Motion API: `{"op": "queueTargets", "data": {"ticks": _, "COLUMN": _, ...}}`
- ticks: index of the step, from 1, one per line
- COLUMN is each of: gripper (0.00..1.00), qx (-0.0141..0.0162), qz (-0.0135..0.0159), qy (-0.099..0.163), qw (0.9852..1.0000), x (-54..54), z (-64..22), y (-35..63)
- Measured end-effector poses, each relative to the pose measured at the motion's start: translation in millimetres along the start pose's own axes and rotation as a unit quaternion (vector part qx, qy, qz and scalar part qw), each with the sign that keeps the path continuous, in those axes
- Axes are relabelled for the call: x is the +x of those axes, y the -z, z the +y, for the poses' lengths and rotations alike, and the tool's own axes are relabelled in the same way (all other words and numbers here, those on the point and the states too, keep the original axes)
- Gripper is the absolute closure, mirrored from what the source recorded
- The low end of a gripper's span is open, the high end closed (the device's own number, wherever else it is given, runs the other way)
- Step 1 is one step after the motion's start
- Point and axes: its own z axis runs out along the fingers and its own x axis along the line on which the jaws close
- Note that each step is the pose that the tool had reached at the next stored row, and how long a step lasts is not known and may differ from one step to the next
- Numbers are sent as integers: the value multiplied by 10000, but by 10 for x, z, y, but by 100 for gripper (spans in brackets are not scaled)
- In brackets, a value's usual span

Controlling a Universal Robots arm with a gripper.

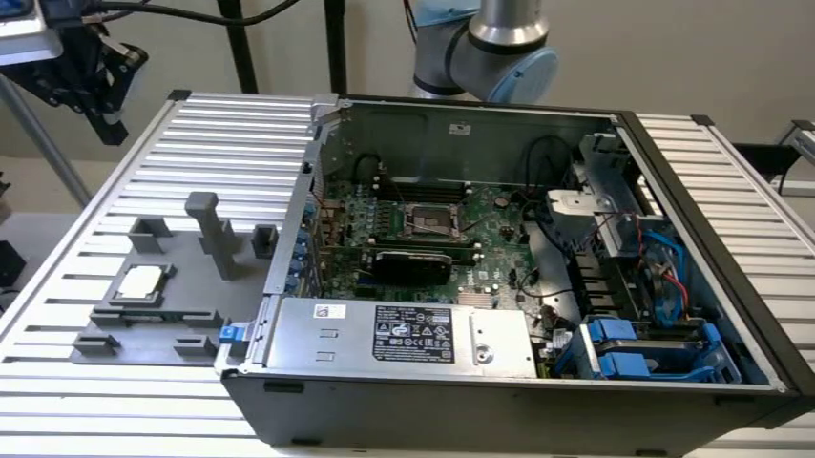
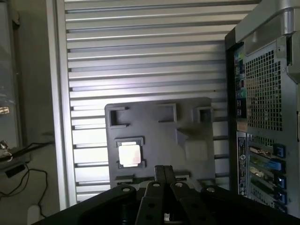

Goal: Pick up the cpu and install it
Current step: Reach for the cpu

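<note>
Cpu (image 2: 129,155) a white glare in tray (image 2: 157,133)

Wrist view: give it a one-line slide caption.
Shut gripper hangs above the grey tray where the cpu sits, computer case alongside.

The arm (image 1: 491,48) shows a grey joint with a pale blue cap, up at the back in the exterior view. The pincer (image 2: 164,168) hangs high and faces downward, its 2 dark fingers (image 2: 159,177) pressed flat together, gripping nothing.
</note>
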Motion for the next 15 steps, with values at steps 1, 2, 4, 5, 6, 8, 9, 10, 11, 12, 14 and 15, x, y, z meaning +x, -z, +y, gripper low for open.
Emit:
{"op": "queueTargets", "data": {"ticks": 1, "gripper": 89, "qx": 0, "qz": 0, "qy": 0, "qw": 10000, "x": 45, "z": -7, "y": -14}}
{"op": "queueTargets", "data": {"ticks": 2, "gripper": 89, "qx": 0, "qz": 0, "qy": 0, "qw": 10000, "x": 91, "z": -13, "y": -28}}
{"op": "queueTargets", "data": {"ticks": 4, "gripper": 89, "qx": 1, "qz": 1, "qy": 0, "qw": 10000, "x": 184, "z": -28, "y": -57}}
{"op": "queueTargets", "data": {"ticks": 5, "gripper": 89, "qx": 1, "qz": 1, "qy": -1, "qw": 10000, "x": 230, "z": -34, "y": -72}}
{"op": "queueTargets", "data": {"ticks": 6, "gripper": 89, "qx": 1, "qz": 1, "qy": -1, "qw": 10000, "x": 274, "z": -41, "y": -85}}
{"op": "queueTargets", "data": {"ticks": 8, "gripper": 89, "qx": 1, "qz": 3, "qy": 0, "qw": 10000, "x": 358, "z": -60, "y": -113}}
{"op": "queueTargets", "data": {"ticks": 9, "gripper": 89, "qx": 1, "qz": 11, "qy": -1, "qw": 10000, "x": 382, "z": -75, "y": -125}}
{"op": "queueTargets", "data": {"ticks": 10, "gripper": 89, "qx": 2, "qz": 17, "qy": 1, "qw": 10000, "x": 394, "z": -90, "y": -133}}
{"op": "queueTargets", "data": {"ticks": 11, "gripper": 89, "qx": 2, "qz": 20, "qy": -1, "qw": 10000, "x": 395, "z": -94, "y": -135}}
{"op": "queueTargets", "data": {"ticks": 12, "gripper": 89, "qx": 2, "qz": 21, "qy": -1, "qw": 10000, "x": 395, "z": -93, "y": -135}}
{"op": "queueTargets", "data": {"ticks": 14, "gripper": 89, "qx": 2, "qz": 22, "qy": -2, "qw": 10000, "x": 396, "z": -94, "y": -134}}
{"op": "queueTargets", "data": {"ticks": 15, "gripper": 89, "qx": 3, "qz": 22, "qy": -2, "qw": 10000, "x": 396, "z": -94, "y": -134}}
